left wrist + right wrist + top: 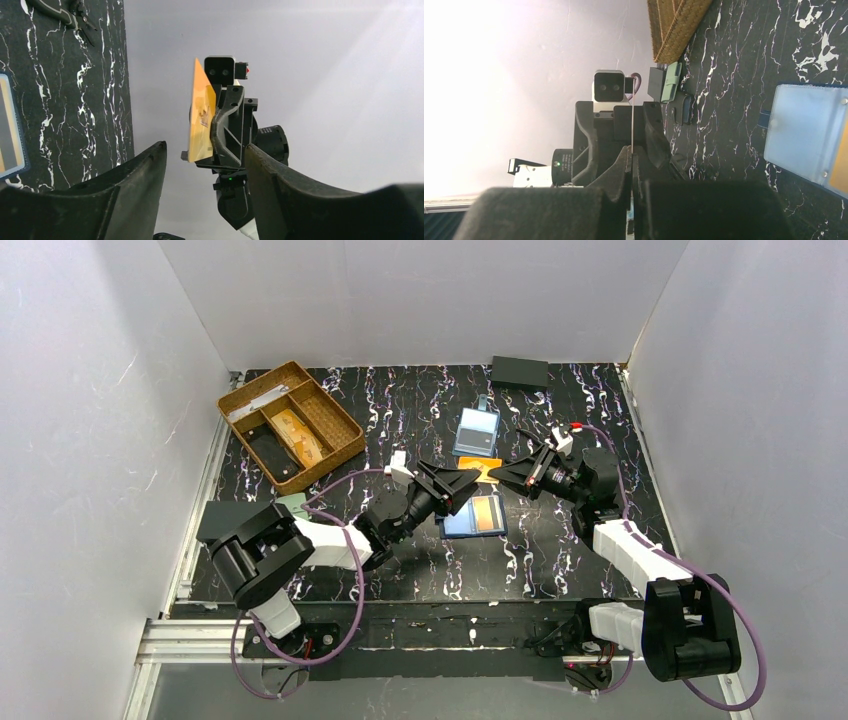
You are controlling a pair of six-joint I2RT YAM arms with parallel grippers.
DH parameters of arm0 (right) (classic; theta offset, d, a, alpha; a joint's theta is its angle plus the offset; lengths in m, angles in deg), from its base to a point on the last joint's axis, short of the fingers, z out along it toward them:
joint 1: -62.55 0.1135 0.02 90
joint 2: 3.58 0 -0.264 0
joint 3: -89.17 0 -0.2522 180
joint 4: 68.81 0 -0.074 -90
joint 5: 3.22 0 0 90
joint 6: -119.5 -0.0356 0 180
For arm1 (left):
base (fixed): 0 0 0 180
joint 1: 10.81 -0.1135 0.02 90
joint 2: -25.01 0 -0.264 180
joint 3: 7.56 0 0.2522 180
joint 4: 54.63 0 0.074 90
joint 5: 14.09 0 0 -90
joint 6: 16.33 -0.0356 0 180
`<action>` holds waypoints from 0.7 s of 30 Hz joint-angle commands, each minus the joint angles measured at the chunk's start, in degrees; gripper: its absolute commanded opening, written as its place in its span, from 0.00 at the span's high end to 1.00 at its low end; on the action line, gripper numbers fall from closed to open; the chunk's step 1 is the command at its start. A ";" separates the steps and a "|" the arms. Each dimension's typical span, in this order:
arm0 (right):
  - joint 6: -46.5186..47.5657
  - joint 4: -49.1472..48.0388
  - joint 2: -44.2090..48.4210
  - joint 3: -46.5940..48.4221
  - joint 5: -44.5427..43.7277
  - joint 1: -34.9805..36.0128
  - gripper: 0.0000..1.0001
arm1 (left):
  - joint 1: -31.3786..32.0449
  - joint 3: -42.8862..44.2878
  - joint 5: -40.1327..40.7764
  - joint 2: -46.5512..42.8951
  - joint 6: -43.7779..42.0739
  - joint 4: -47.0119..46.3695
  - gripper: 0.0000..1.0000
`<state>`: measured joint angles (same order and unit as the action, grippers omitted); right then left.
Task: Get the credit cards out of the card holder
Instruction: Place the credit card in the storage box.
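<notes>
Orange credit card [202, 115], thin and glossy, was pinched edge-on in the right gripper [631, 152]; the left gripper [205, 146] was seen with jaws apart, facing it.

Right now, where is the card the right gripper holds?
Top view, mid-table: the credit card is pinched in the right gripper, inside the open left gripper, just beyond the card holder.

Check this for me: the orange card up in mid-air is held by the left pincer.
Wrong pincer: the right pincer holds the orange card in mid-air. The left wrist view shows it clamped in the arm opposite.
</notes>
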<state>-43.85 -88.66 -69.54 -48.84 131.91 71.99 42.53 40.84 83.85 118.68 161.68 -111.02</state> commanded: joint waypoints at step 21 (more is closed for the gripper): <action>2.30 -0.22 2.17 -0.68 -0.83 -0.11 0.99 | 0.36 2.29 2.70 6.41 -2.04 -10.51 1.00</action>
<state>-43.53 -88.07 -69.45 -49.51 130.98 71.92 42.57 42.58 84.55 124.96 163.54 -117.86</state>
